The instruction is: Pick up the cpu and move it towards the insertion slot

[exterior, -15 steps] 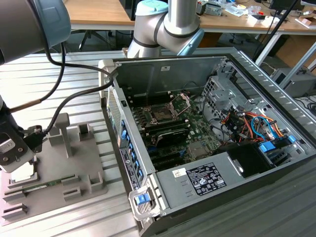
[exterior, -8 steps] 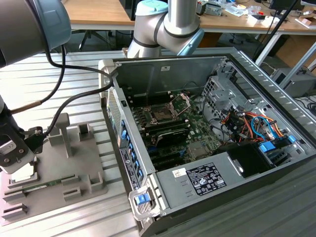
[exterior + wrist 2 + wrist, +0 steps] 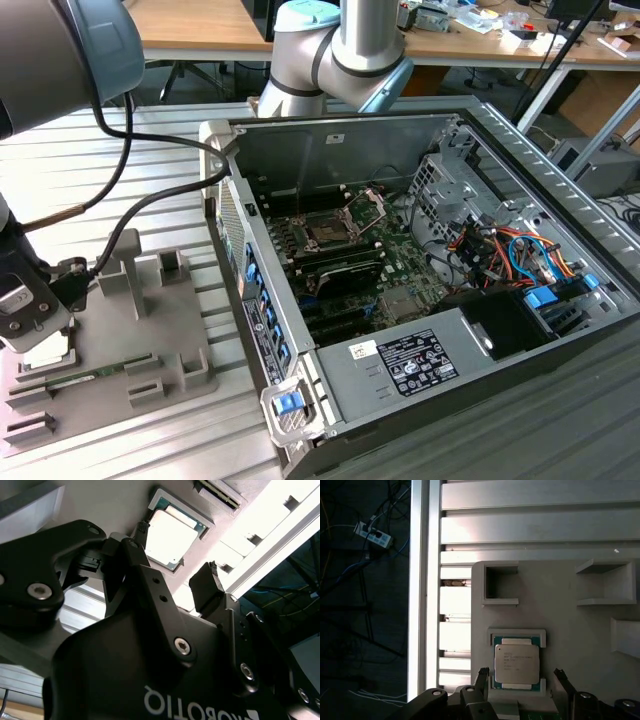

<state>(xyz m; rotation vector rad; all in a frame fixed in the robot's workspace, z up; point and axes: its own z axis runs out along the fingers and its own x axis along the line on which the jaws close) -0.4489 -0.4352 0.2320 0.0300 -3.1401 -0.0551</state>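
Ribbed metal tabletop (image 3: 60,160) carried a grey tray (image 3: 150,330) at the exterior view's left, where the cpu (image 3: 516,662) lay flat in a square recess. The hand (image 3: 520,676) hung over it, fingers (image 3: 482,676) spread apart on either side, gripping nothing. Rightward, the insertion slot (image 3: 328,232) sat inside an open computer case (image 3: 330,150).

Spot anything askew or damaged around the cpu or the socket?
Nothing stands out. The cpu lies square in the recess of the grey tray, the open gripper straddling it. The retaining plate of the insertion slot is hinged up.
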